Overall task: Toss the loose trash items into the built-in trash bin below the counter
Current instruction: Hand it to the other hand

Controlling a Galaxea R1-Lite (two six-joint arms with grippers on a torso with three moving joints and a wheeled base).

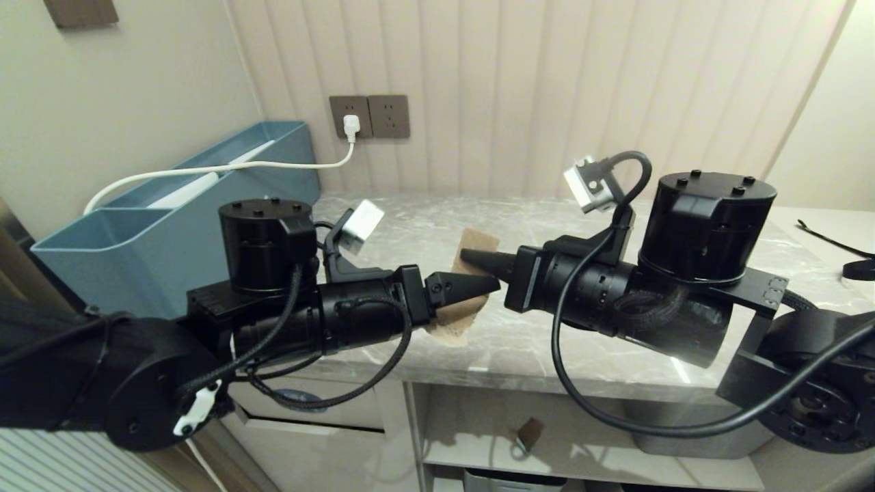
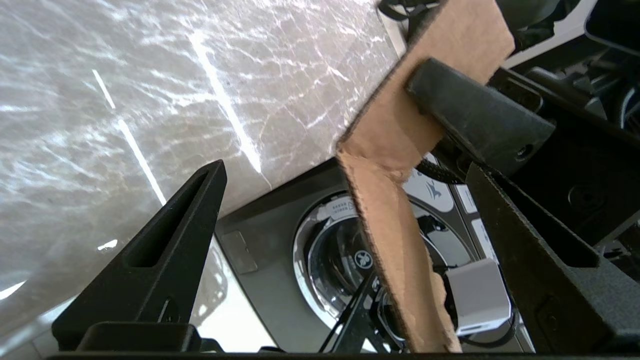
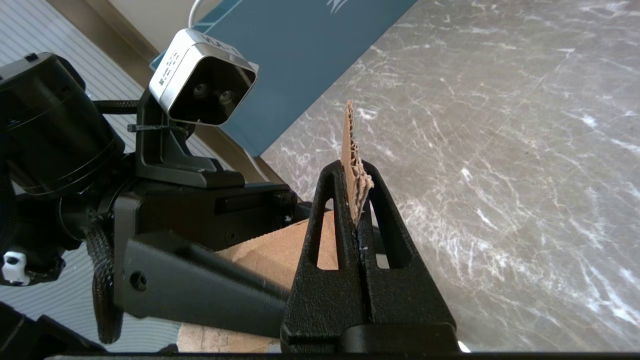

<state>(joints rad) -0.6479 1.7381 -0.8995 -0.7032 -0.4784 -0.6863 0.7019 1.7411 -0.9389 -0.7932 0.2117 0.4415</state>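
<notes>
A bent brown cardboard scrap (image 1: 476,240) hangs edge-up above the grey marble counter (image 1: 581,342). My right gripper (image 1: 468,255) is shut on its upper torn edge (image 3: 350,140). From the opposite side my left gripper (image 1: 492,283) stands open, its two fingers (image 2: 165,260) straddling the scrap's lower part (image 2: 395,235) without closing on it. A small brown scrap (image 1: 530,432) lies on the shelf under the counter. The built-in trash bin (image 1: 321,444) shows as a beige cabinet front below the counter's left part, mostly in view below my left arm.
A blue tub (image 1: 171,239) stands at the counter's back left, with a white cable over it running to a wall plug (image 1: 351,128). A black cable (image 1: 834,242) lies far right. A grey tub (image 1: 683,437) sits under the counter. A dark appliance with a round door (image 2: 325,250) shows below.
</notes>
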